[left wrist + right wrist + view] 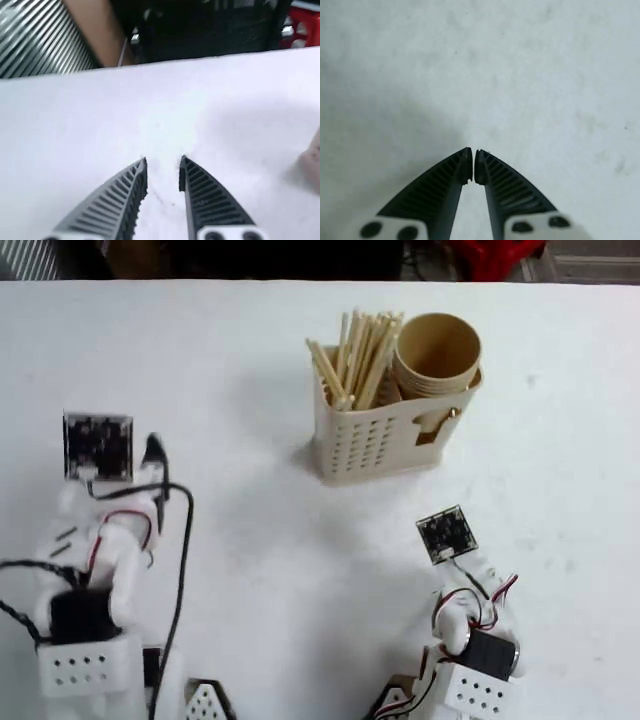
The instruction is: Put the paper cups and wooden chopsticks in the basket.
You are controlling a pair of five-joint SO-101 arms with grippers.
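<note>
Paper cups point(437, 352) and wooden chopsticks point(360, 360) stand upright in the basket point(375, 445), so the task looks complete; both arms are parked well apart from it, left gripper point(162, 172) slightly parted and empty, right gripper point(473, 165) nearly closed and empty.

The left gripper point(162, 170) and the right gripper point(473, 162) are dark grey, ribbed with fine cross-lines, over a plain white table point(250, 540). Ahead of the right claw the basket point(370, 445) is cream with a grid of small slots — in it tan paper cups point(437, 352) and pale straw-coloured wooden chopsticks point(358, 358). Beyond the left claw a grey panel point(35, 37) carries slanted stripes.
</note>
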